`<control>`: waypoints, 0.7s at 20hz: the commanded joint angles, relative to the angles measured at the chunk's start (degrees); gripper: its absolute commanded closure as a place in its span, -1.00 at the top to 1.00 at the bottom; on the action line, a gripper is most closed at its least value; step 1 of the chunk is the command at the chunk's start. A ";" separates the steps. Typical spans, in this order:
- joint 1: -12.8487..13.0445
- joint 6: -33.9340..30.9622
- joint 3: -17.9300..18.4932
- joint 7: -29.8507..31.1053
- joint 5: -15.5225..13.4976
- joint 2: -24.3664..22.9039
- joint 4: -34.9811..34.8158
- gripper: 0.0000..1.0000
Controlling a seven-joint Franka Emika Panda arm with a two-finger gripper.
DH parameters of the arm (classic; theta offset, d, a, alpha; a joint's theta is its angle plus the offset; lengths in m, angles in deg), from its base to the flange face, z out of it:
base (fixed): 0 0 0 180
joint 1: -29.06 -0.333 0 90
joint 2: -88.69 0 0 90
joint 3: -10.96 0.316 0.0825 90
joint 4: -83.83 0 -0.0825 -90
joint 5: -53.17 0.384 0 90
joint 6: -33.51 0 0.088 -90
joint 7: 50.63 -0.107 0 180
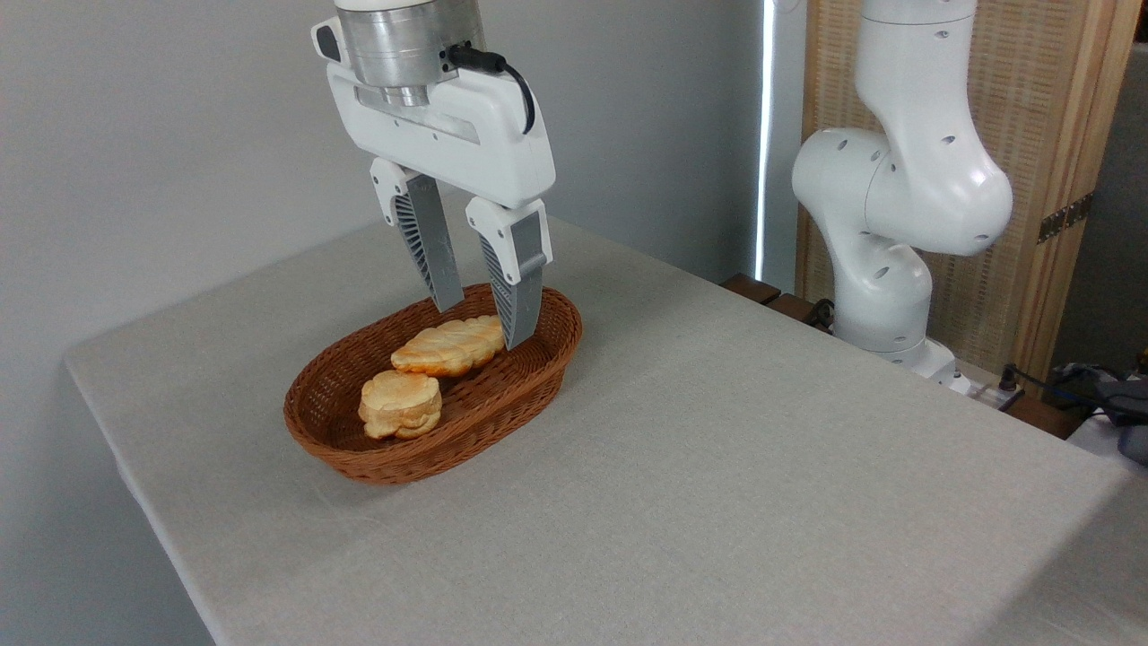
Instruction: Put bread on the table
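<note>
The bread (446, 346), a long braided golden loaf, lies inside a brown oval wicker basket (502, 408) on the table (717, 467), which is covered in light grey-beige cloth. My gripper (482, 321) hangs over the far end of the basket, open, its two grey fingers pointing down. One fingertip (447, 301) is above the loaf's far side, the other (517, 334) reaches down at the loaf's right end. Nothing is held between the fingers.
A small round pale bun (400, 404) sits in the basket in front of the loaf. The arm's white base (888, 296) stands at the table's far right edge. A wooden screen (1040, 135) and cables are behind it.
</note>
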 commanded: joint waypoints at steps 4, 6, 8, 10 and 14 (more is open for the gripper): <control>0.29 -0.49 0.38 -0.14 -0.49 -0.96 -0.85 1.00; 0.29 -0.57 0.30 -0.32 -0.49 -1.48 -1.28 1.00; 0.29 -0.57 0.30 -0.32 -0.49 -1.84 -1.72 1.00; 0.29 -0.14 0.12 -0.32 -0.57 -1.84 -1.73 1.00; 3.00 0.30 -0.32 -0.32 -0.66 -3.15 -4.35 1.00</control>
